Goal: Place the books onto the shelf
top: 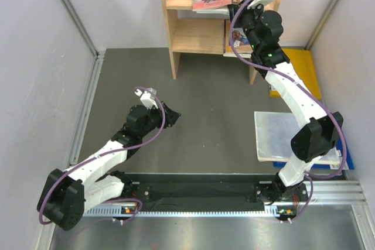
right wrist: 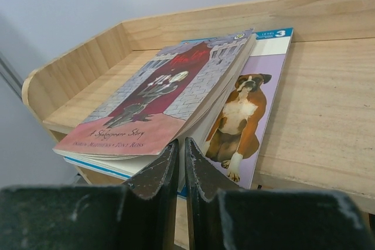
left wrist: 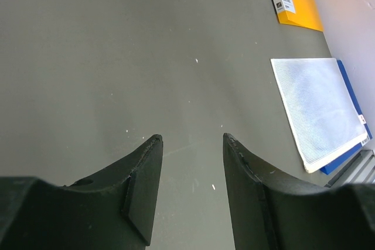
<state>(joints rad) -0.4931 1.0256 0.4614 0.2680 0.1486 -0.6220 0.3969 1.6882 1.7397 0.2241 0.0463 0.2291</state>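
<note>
Right gripper (right wrist: 181,142) closed to a slit at pink book (right wrist: 158,98) | wrist view: dog book (right wrist: 243,115) beneath, on shelf (right wrist: 316,98) top | left gripper (left wrist: 192,137) half-open, empty | grey table (left wrist: 88,57), pale walls (top: 35,27)

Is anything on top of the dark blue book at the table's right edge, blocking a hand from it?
Yes. A white ribbed plastic sheet lies on the dark blue book, covering all but its right and near edges.

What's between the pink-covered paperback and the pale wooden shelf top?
A lilac and white paperback with a boxer dog on its cover lies flat between them, shown in the right wrist view.
</note>
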